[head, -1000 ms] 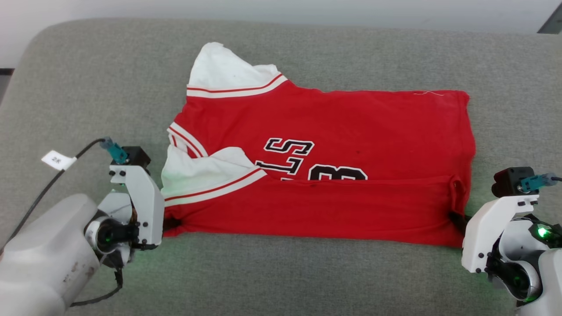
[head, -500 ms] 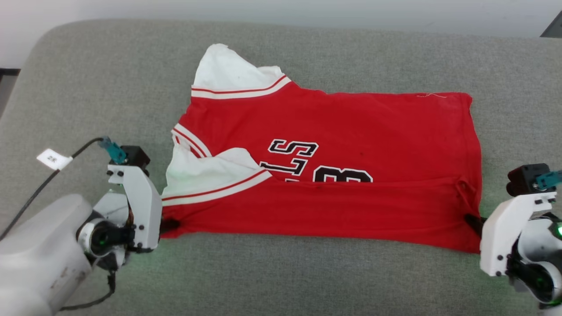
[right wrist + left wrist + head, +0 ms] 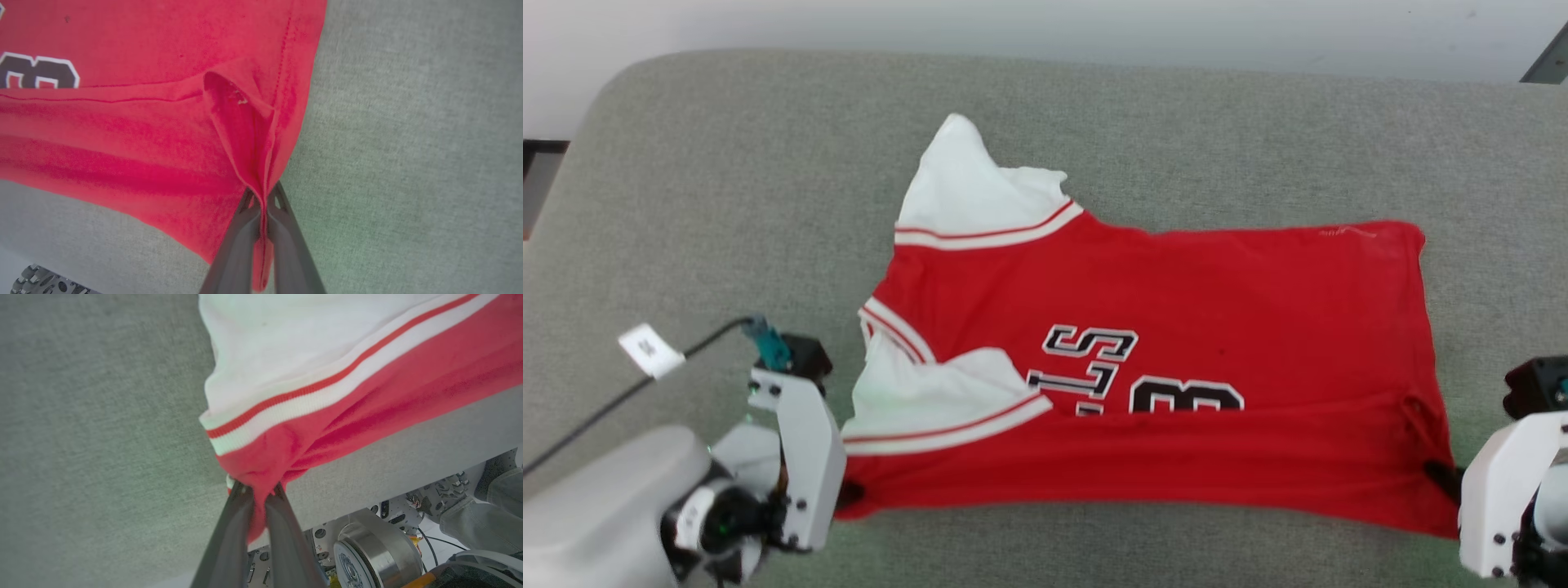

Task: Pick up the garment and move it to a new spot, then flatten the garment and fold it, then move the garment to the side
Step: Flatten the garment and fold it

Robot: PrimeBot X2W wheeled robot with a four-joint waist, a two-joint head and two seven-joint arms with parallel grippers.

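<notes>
left tool point(image 3: 259, 490): is clenching a bunched red corner of the garment's near edge, just below the striped sleeve seam; both fingers are pressing together on the cloth.
right tool point(image 3: 261, 192): is pinching a raised pleat of red fabric at the near hem corner, fingers closed on it.
red T-shirt point(image 3: 1176, 302): is lying spread across the middle of the tabletop, collar end toward the robot's left, hem toward its right. The near long edge is folded up over the black lettering, partly covering it. It is running in a fairly straight line between the two tools. One white sleeve is pointing away at the far side. The other is lying across the chest, close to the left tool.
tabletop point(image 3: 727, 163): is showing a grey woven-fabric covering with a rounded far-left corner.
black cable point(image 3: 596, 415): is trailing from the left wrist over the grey fabric, carrying a white tag.
wall point(image 3: 1013, 24): is rising pale and plain behind the far edge.
person's leg point(image 3: 482, 518): is standing beside metal robot parts below the tabletop's near edge, in the left wrist view.
</notes>
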